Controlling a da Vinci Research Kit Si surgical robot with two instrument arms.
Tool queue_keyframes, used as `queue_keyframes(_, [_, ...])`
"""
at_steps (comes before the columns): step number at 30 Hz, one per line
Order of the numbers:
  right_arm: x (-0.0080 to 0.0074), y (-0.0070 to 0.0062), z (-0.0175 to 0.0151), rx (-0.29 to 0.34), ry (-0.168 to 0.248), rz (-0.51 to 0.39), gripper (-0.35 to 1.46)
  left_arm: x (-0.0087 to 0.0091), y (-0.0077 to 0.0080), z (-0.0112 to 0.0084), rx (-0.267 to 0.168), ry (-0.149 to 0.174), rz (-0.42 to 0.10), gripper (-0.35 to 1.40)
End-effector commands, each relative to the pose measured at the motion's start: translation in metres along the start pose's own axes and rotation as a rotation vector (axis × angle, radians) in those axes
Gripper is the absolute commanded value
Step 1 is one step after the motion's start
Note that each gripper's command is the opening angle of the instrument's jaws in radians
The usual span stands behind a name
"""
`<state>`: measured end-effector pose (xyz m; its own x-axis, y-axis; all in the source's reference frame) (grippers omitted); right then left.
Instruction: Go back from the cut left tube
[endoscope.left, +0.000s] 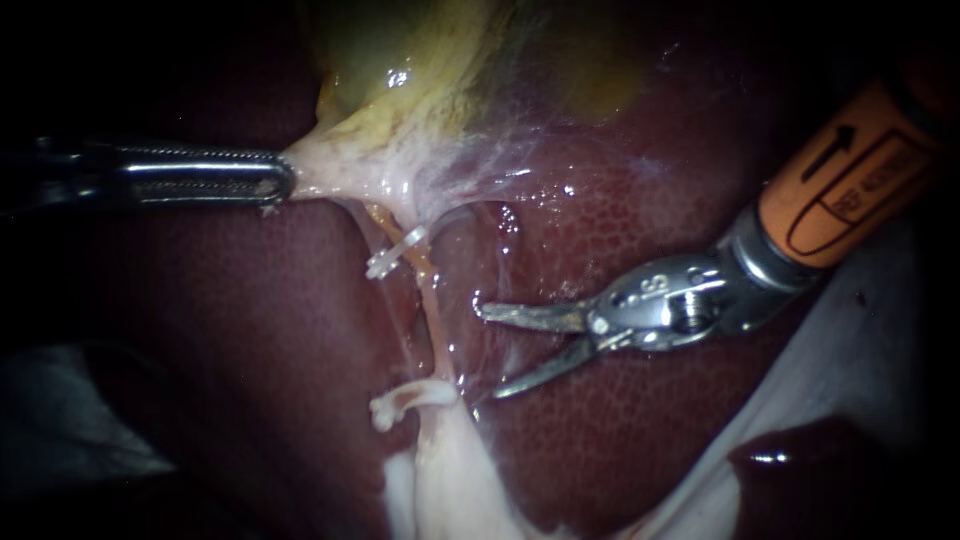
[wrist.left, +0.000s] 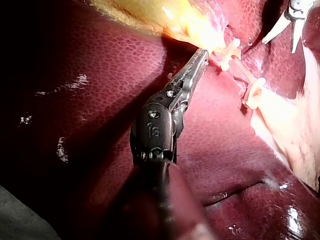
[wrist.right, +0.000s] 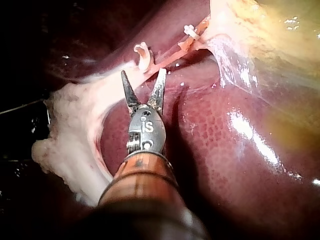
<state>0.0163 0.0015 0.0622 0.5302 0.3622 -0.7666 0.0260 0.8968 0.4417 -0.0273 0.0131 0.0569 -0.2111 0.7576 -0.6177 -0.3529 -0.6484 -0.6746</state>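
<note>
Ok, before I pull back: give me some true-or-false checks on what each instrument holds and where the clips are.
1. The right instrument is open and holds nothing. True.
2. The left instrument is open and clear of the tissue. False: it is shut on the pale tissue at the edge of the gallbladder.
3. Two white clips show, an upper clip and a lower clip. True.
4. The right instrument is shut on the lower clip. False: it is open and lies beside that clip, apart from it, over the liver.
</note>
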Motion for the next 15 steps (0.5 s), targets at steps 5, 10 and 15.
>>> queue_keyframes(5, [0.0001, 0.0001, -0.0021, -0.028, -0.043, -0.024, 1.45, 0.0001, 0.0000, 0.0002, 0.000, 0.001, 0.000, -0.35])
queue_keyframes(10, [0.0005, 0.0006, -0.0044, -0.064, -0.077, -0.036, 1.45, 0.0001, 0.0000, 0.0002, 0.000, 0.001, 0.000, -0.35])
queue_keyframes(15, [0.0010, 0.0008, -0.0060, -0.093, -0.088, -0.038, 1.45, 0.0001, 0.0000, 0.0002, 0.000, 0.001, 0.000, -0.35])
